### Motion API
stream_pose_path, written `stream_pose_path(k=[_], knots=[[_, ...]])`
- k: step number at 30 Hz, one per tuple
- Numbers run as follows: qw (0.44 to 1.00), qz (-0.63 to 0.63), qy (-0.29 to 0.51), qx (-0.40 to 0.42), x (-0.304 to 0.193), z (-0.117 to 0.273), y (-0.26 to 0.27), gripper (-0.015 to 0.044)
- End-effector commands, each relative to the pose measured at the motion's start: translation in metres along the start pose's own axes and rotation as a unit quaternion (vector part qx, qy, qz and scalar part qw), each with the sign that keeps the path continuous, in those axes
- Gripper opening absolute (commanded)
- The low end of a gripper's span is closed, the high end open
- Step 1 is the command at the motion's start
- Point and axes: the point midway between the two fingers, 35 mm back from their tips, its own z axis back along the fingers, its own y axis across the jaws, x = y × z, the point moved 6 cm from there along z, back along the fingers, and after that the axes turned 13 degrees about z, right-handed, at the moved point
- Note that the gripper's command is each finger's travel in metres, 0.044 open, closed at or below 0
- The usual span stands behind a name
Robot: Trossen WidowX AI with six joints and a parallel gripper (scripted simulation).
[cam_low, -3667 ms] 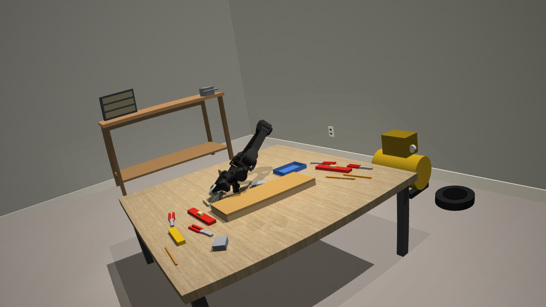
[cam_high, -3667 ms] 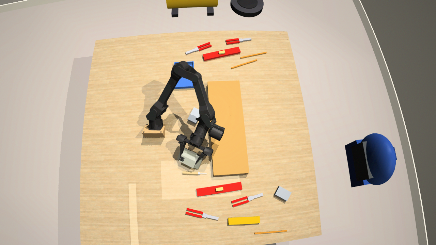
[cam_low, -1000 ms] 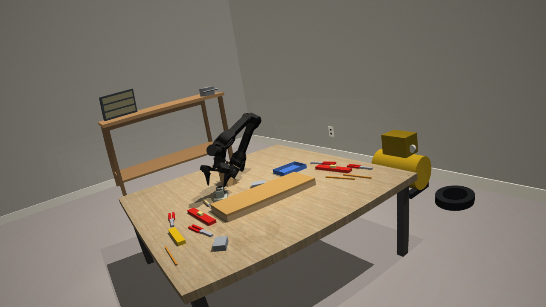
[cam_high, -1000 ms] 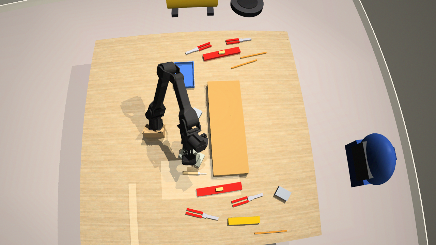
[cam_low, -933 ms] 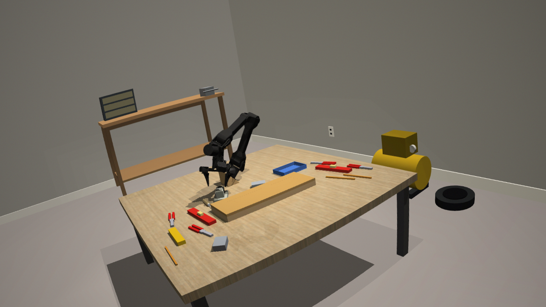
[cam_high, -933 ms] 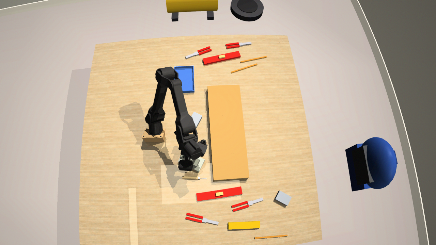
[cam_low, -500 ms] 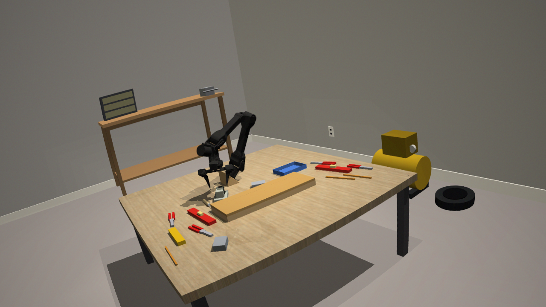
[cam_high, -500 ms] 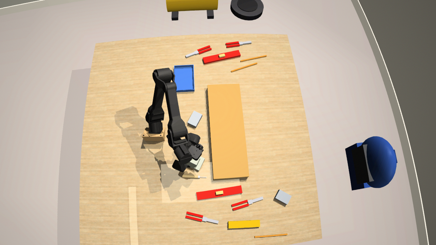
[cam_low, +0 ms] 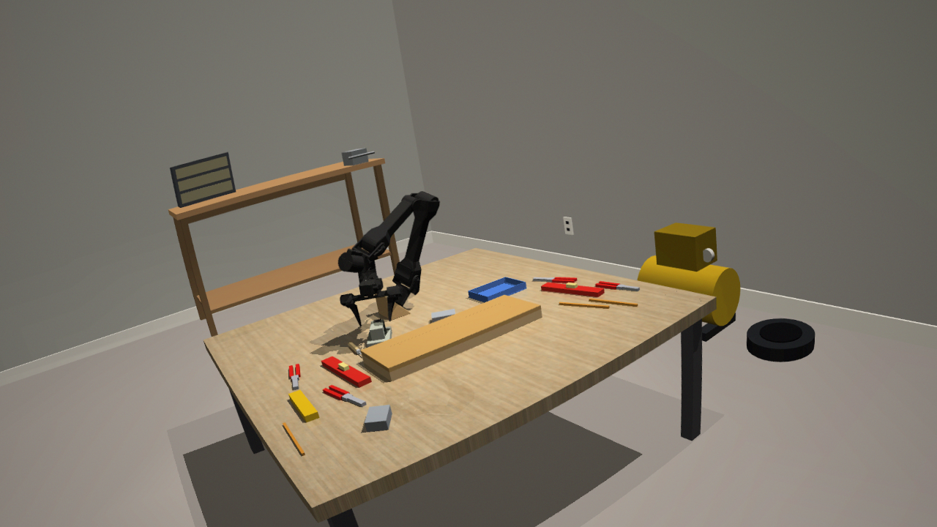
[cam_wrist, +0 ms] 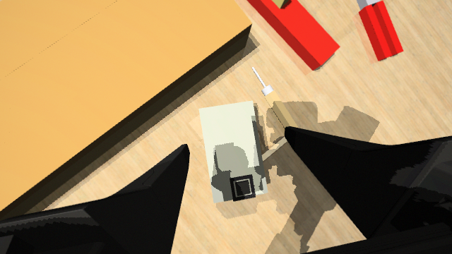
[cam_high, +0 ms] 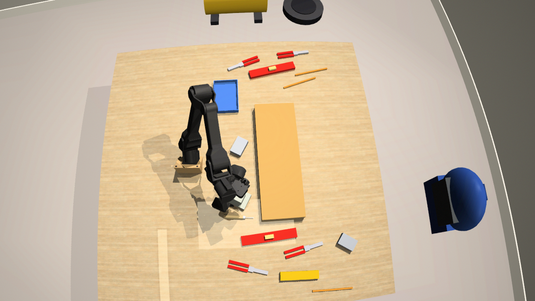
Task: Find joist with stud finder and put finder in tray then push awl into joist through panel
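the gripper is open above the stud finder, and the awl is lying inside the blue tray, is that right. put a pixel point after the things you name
Not quite: the awl (cam_high: pixel 235 217) (cam_wrist: pixel 280 109) isn't in the blue tray (cam_high: pixel 238 98) (cam_low: pixel 484 296); the top view shows it lying on the table beside the stud finder (cam_high: pixel 243 202) (cam_wrist: pixel 227 123). The tool (cam_wrist: pixel 237 139) is indeed open above the stud finder.
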Motion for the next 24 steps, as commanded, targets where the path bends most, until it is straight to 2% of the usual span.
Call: stream_pose_path(k=[1,21,24], knots=[[1.0,-0.004,0.002,0.004,-0.005,-0.008,0.001,0.044],[1.0,-0.004,0.001,0.005,-0.019,-0.034,0.006,0.044],[1.0,-0.004,0.001,0.005,-0.019,-0.034,0.006,0.0361]])
